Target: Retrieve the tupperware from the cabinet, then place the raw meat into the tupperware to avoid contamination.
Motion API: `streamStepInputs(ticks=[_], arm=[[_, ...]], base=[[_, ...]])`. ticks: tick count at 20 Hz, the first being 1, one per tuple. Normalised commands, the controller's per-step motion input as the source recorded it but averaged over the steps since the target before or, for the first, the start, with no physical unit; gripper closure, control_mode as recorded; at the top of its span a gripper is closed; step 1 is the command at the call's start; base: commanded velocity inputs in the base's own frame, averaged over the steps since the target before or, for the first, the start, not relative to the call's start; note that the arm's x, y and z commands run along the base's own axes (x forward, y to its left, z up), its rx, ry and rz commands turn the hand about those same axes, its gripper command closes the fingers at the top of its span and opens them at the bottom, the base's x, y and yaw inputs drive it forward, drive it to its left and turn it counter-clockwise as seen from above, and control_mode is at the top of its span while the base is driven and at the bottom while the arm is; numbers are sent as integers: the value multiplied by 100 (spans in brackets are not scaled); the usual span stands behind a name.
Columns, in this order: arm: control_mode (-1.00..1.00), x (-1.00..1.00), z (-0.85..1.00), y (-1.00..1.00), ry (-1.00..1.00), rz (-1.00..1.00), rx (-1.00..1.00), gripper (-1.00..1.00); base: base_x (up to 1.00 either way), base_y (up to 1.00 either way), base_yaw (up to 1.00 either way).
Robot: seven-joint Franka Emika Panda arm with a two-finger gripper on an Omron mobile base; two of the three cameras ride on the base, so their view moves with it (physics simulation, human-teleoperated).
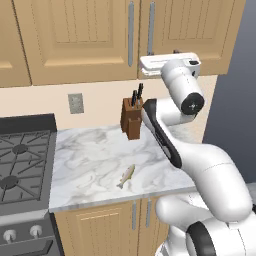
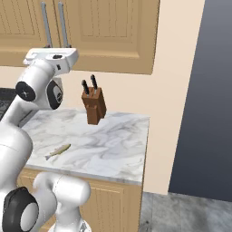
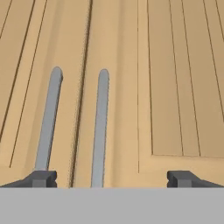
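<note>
A: Left base view?
B: The gripper (image 1: 148,65) is raised against the closed cabinet (image 1: 90,35), light panelled wood with upright silver bar handles. Well below it, the raw meat (image 1: 126,176), a slender silvery fish, lies on the marble counter (image 1: 90,160), long axis diagonal, tail toward the counter's front edge.

A: Right base view?
B: The fish (image 2: 58,151) lies far beneath the hand; a wooden knife block (image 2: 94,106) stands beyond it.

A: Hand view?
B: Fingertips (image 3: 41,178) spread wide apart, holding nothing; the right handle rises just ahead between them, the left one in line with the left fingertip.
</note>
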Motion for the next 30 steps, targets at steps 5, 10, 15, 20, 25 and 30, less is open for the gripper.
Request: streamStepInputs(ticks=[5,10,15,20,25,30], arm=[[-100,50,10,13,-3,-1,1,-100],[-100,55,5,13,0,0,2,-100],[-100,59,2,10,0,0,1,-100],[-100,62,0,13,0,0,1,-100],[-100,62,0,13,0,0,0,-100],[-100,54,0,11,3,0,0,100]], base=[[0,0,0],[0,0,0],[0,0,0],[0,0,0],[0,0,0],[0,0,0]])
